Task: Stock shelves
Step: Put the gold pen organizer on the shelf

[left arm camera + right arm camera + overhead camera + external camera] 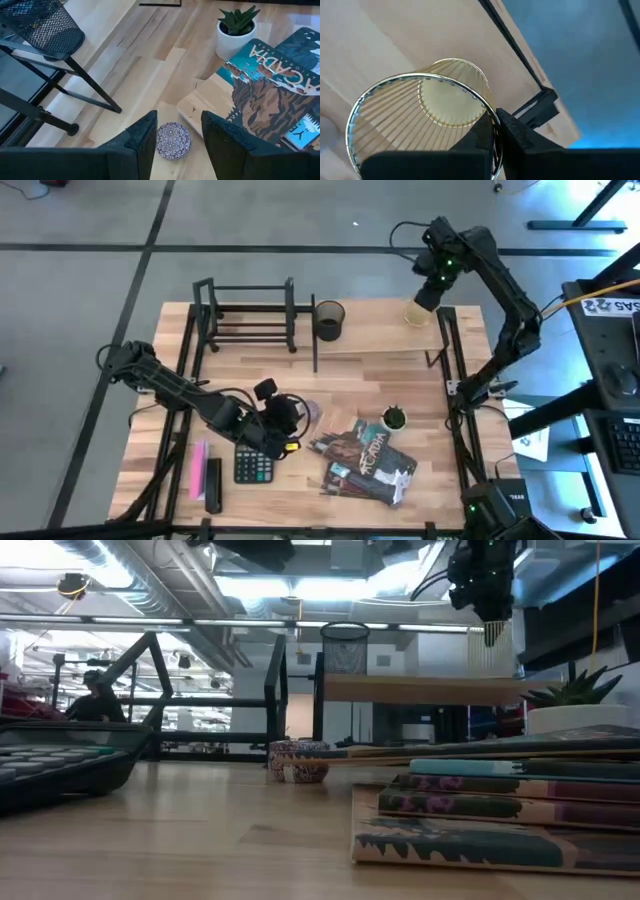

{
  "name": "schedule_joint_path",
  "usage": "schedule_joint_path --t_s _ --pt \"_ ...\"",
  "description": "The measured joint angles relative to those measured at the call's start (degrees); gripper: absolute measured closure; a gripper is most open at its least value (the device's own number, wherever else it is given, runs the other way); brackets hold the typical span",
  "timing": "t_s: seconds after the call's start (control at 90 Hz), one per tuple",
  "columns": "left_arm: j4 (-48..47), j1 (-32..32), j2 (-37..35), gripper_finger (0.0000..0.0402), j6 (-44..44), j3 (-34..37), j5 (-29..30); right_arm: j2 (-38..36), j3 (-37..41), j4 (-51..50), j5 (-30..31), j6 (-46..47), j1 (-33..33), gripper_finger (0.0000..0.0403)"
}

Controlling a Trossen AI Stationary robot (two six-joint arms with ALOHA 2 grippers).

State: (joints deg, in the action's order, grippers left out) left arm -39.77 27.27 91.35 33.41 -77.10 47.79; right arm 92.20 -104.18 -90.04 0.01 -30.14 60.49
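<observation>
A light-wood board shelf (380, 332) stands at the table's far side, with a black mesh cup (328, 318) on it. Left of it stands a black metal-bar rack (250, 315). My right gripper (428, 298) is over the board's right part, shut on a gold wire cup (427, 107). My left gripper (179, 124) is open near the table's middle. Its fingers stand on either side of a small round patterned dish (173, 141), which lies on the tabletop and is not touched. My right gripper pinches the gold wire cup's rim (490, 114), one finger inside the cup and one outside. The fingers come from above, pointing down. The cup stays upright, its base (490, 670) at the shelf board; I cannot tell whether it rests on the board.
A stack of books (365, 460) lies at the near right of the table, with a small potted succulent (394, 418) beside it. A calculator (253, 465), a pink flat item (198, 470) and a black bar (213, 485) lie at the near left.
</observation>
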Motion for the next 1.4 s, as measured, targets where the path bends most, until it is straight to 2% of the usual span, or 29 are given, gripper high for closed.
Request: schedule_joint_path --t_s 0.3,0.933,1.089,1.144,1.256,1.4 --pt "0.0 -0.3 0.0 0.0265 0.9 0.0 0.0 0.0 4.8 0.0 -1.1 -12.1 -0.1 0.0403" --pt "0.0 -0.7 0.0 0.0265 0.9 0.0 0.0 -1.3 6.1 0.0 -5.0 -11.0 -0.1 0.0403" --pt "0.0 -0.7 0.0 0.0265 1.1 0.0 0.0 -3.4 10.3 0.1 -5.1 -10.9 -0.1 0.0403" --pt "0.0 -0.7 0.0 0.0265 1.1 0.0 0.0 -4.4 12.6 0.3 -3.7 -12.2 -0.2 0.0403" --pt "0.0 -0.7 0.0 0.0265 1.1 0.0 0.0 -5.0 15.3 0.0 2.8 -13.4 -0.1 0.0403" --pt "0.0 -0.8 0.0 0.0265 1.1 0.0 0.0 -5.4 15.7 0.0 4.2 -13.1 -0.1 0.0403"
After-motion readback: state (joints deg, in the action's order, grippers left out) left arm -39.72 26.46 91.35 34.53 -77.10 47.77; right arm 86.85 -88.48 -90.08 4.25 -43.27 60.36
